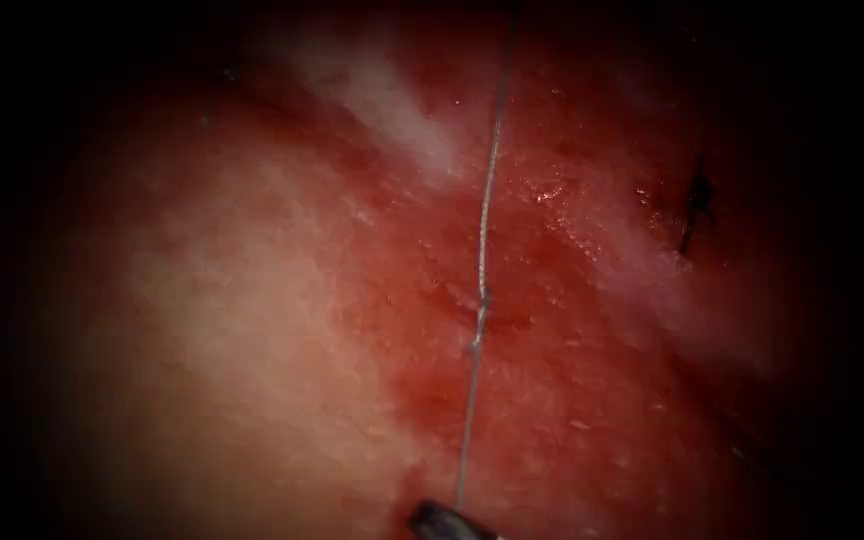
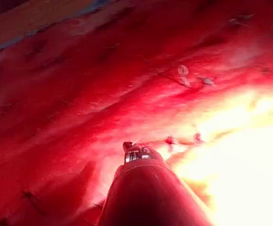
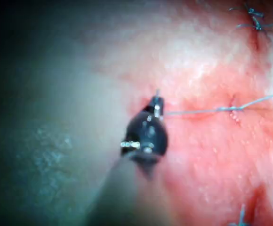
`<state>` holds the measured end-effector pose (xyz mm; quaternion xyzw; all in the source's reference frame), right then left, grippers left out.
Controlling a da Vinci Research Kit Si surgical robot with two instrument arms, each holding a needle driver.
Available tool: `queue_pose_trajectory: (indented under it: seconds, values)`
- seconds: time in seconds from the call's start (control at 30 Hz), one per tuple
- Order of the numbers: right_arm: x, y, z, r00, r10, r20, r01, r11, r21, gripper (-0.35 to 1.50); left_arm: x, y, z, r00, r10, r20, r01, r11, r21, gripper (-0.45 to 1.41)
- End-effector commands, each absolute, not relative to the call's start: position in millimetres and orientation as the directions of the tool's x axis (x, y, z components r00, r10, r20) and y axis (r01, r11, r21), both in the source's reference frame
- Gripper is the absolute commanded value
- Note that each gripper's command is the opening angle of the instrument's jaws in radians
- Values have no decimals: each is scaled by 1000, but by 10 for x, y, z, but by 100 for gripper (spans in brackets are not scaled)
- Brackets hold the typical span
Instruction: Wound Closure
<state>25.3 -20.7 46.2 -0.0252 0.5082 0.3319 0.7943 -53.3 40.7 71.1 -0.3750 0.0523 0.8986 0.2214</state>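
your right tool (image 3: pixel 156 104) has its jaws clamped on the thread (image 3: pixel 197 111) right at the tip, and in the endoscope view that same tool (image 1: pixel 449 521) sits at the bottom edge with the strand (image 1: pixel 482 250) running straight up from it. the line looks taut, its long axis near vertical there, passing through a small knot (image 1: pixel 478 318) sitting on the tissue (image 1: pixel 252 300) at the cut, then carrying on up and away out of sight. from your right wrist camera the same strand runs off sideways through the knot (image 3: pixel 233 108).

your left tool (image 2: pixel 136 153) hangs over the tissue, but i honestly can't tell what its jaws are doing or whether it's got anything.

my read: you're mid knot-tying with tension on the strand, so whatever comes next wants even pull along that line, not sideways, or the knot could drag on the tissue.

can't make out the needle, so no call on where it is. there's an older stitch (image 1: pixel 697 200) off to the right of the cut
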Motion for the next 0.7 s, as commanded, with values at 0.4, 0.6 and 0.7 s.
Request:
queue_pose_trajectory:
  seconds: [0.4,0.6,0.7]
  values:
    - [219,-192,443,212,573,-792,-517,753,406,137,-483,304,615,-611,311,-728,-267,-947,-181,-45]
    - [201,-191,431,193,602,-775,-479,747,461,135,-468,254,580,-612,277,-740,-222,-959,-176,-45]
    - [194,-181,426,184,602,-777,-438,758,483,96,-463,228,564,-618,234,-751,-184,-971,-151,-45]
